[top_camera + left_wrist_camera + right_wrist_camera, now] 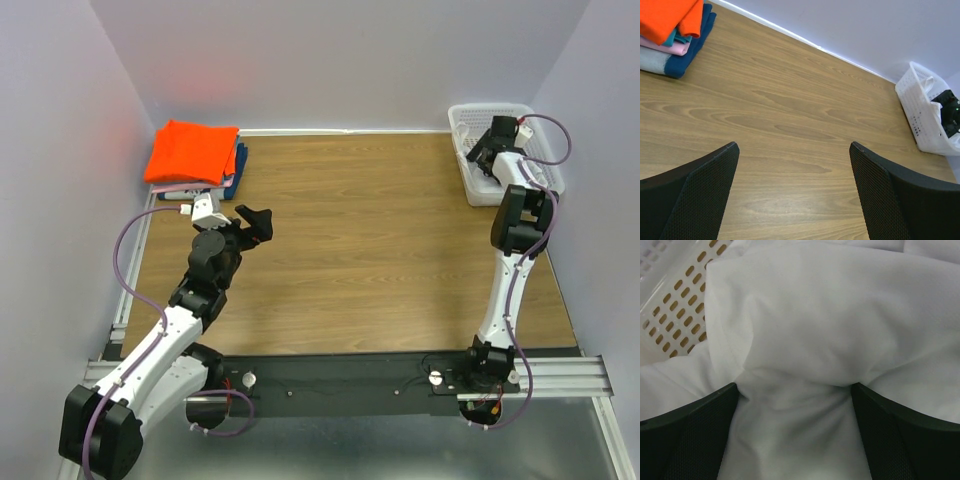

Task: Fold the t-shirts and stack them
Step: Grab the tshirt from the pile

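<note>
Wood-grain counter (380,250) spreads from folded t-shirts (195,155) upper left to mesh basket (480,108); left gripper (794,145) gapes, right gripper (794,386) gapes astride rumpled white t-shirt (805,315).

The basket (914,107) is white, its wall patterned with rows of oval slots. The shirt (810,320) inside it is plain white. Across from the basket lie an orange shirt (193,150) and a dark blue shirt (675,67) (a teal layer (681,37) and a pink layer (665,46) lie between). The table (370,240) is brown wood grain.

crumpled white t-shirt (805,325) in basket (675,300); folded orange t-shirt (192,150) above dark blue t-shirt (692,47), far-left corner
</note>
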Robot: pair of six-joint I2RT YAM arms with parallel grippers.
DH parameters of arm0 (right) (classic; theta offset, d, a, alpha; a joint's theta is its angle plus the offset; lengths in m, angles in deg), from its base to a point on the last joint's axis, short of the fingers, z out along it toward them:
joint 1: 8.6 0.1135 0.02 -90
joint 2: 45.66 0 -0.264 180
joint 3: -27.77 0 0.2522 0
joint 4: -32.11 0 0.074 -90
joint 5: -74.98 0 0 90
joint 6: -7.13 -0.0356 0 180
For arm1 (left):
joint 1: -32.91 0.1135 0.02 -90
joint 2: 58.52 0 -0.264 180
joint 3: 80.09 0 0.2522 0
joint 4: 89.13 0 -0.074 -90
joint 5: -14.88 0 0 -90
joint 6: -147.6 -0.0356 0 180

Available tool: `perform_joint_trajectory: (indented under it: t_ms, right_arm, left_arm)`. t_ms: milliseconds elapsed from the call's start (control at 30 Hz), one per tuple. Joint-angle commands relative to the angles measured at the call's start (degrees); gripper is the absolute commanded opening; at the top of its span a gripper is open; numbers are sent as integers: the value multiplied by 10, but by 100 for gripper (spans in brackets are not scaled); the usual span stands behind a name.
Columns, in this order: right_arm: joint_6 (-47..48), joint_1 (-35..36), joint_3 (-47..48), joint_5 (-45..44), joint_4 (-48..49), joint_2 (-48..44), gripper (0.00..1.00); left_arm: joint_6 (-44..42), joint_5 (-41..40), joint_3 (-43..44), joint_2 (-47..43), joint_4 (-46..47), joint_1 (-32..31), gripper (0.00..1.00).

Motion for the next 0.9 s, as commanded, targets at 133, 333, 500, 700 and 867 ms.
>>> perform_joint_trajectory:
  t_ms: [133,333,500,700,867]
  right_arm:
    - [7,-4,33,13,-53,53,96]
    - [20,-4,45,16,-66,70,67]
    - [22,-4,45,20,-68,62,26]
    - [20,-4,52,43,-67,19,1]
    - [-4,-4,73,78,-64,-61,1]
  left_arm:
    - [-4,-24,21,4,-9,-3,98]
    - [-4,-27,23,8,-14,-2,98]
    - [-4,-29,27,16,-15,-2,98]
    - [-3,-26,35,19,-27,-2,98]
    - [-5,-11,48,20,-37,-2,98]
